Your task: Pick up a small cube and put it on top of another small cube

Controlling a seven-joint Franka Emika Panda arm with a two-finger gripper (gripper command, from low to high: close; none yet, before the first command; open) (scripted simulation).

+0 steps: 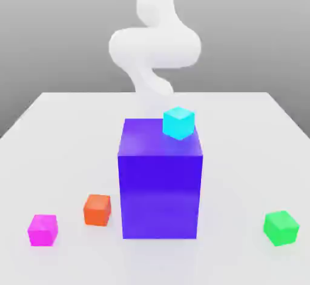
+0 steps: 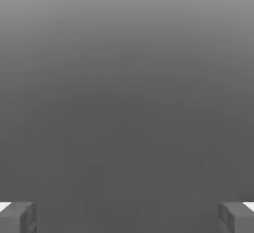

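In the exterior view, the small magenta-pink cube point(image 1: 42, 230) sits at the lower left of the frame on the white tabletop point(image 1: 54, 132), untouched and free to be picked. Just to its right and a little further back rests an orange-red cube point(image 1: 97, 210), a likely base for stacking since it is near. At the centre stands the big purple-blue block point(image 1: 160, 181), with a cyan cube point(image 1: 178, 123) on its top near the back right corner. The white arm point(image 1: 154, 47) rises behind it at upper centre. A green cube point(image 1: 281, 227) lies at the lower right. In the hand view the gripper point(image 2: 127, 217) is spread wide and holds nothing, apparently ready for an approach.
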